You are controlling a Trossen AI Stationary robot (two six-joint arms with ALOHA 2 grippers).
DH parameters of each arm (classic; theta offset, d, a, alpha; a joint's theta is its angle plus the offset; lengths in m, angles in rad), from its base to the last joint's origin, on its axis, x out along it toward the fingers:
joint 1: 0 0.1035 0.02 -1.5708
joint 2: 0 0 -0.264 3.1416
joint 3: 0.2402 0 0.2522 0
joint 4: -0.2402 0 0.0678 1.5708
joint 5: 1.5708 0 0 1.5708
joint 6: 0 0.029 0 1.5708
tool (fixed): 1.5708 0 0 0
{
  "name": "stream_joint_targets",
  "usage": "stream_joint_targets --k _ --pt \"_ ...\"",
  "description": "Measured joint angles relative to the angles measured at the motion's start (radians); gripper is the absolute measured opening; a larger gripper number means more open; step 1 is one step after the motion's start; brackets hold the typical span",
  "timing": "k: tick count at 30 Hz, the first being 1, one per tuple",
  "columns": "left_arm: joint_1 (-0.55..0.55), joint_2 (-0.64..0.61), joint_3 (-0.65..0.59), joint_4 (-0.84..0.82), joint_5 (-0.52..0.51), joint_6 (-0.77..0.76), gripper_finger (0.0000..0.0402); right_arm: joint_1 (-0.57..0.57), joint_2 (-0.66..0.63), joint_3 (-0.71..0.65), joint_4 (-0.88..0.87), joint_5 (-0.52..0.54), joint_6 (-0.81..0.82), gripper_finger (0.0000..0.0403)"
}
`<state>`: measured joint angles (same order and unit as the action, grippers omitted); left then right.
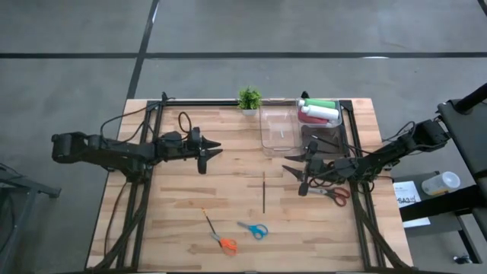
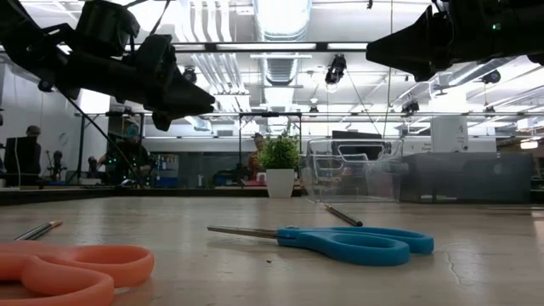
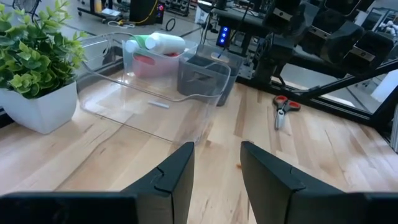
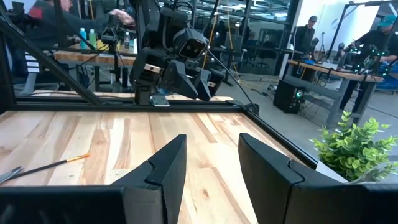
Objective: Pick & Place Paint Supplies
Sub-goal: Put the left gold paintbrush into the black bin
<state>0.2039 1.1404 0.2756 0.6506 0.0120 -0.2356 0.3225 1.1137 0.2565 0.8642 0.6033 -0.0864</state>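
Both grippers, left (image 1: pixel 215 148) and right (image 1: pixel 293 173), were held apart and empty, bottles (image 1: pixel 318 111) already binned while two brushes were left on the table (image 1: pixel 175 228).

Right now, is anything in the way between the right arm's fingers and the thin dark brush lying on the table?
Nothing visible blocks it. The right gripper hovers with open fingers, and only bare wood lies between it and the dark brush. The red scissors lie on its other side.

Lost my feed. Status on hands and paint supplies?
Left hand and right hand open, empty, above table. Bottles already in bin; two brushes on table, one between the hands. Nothing blocking it.
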Motion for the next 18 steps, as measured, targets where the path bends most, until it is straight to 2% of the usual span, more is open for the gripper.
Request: stream_joint_targets --k 10,18 --pt "0.0 0.0 0.0 -0.006 0.0 0.0 0.0138 0.0 0.0 0.0 0.0 0.0 0.0 0.0142" --pt "0.0 0.0 0.0 -0.103 0.0 -0.003 0.0138 0.0 0.0 0.0 0.0 0.0 0.0 0.0142"
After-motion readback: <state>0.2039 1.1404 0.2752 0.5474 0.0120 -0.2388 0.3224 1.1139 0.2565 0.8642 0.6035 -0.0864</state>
